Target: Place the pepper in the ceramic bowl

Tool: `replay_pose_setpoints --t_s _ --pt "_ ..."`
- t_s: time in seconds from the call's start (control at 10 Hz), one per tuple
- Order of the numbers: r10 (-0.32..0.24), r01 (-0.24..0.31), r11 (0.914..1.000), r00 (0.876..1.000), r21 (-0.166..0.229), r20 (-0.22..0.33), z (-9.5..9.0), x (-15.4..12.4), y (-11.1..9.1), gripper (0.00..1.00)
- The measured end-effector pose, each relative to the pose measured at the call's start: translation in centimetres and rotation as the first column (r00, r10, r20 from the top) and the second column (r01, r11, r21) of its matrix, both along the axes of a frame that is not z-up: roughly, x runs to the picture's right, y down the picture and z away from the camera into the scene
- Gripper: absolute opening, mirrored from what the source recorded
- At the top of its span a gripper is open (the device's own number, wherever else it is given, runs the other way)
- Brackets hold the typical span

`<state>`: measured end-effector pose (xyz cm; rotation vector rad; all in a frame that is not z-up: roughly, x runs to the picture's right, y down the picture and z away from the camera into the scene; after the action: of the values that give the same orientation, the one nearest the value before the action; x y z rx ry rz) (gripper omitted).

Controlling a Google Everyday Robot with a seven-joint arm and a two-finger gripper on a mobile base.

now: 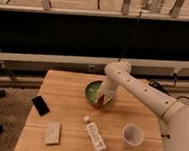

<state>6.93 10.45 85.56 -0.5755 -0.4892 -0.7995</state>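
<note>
The gripper [102, 101] grips a reddish pepper [101, 98] between its fingers and points down over the near right rim of the green ceramic bowl [91, 91]. Above it, the white arm [139, 90] bends at an elbow, then slopes down right over the wooden table [65, 100].

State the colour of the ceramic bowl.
The ceramic bowl is green, in the camera view; the gripper hangs over it.
</note>
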Motion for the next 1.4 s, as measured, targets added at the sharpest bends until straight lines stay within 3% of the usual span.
replay_pose_setpoints --t_s 0.2,0.8,0.9,1.1,1.4 --pt "-0.004 0.004 0.9997 1.000 0.023 -0.010 1.1 -0.8 -2.0 0.09" --pt "-0.022 0.027 0.9970 0.997 0.072 -0.072 2.5 -1.2 -4.7 0.71" --pt "-0.022 0.027 0.9973 0.997 0.069 -0.079 2.7 -1.2 -4.8 0.77" --pt "-0.003 0.008 0.9977 0.997 0.068 -0.083 3.1 -1.0 -5.4 0.80" --pt "0.015 -0.013 0.9986 0.999 0.051 -0.046 2.3 -0.4 -4.2 0.80"
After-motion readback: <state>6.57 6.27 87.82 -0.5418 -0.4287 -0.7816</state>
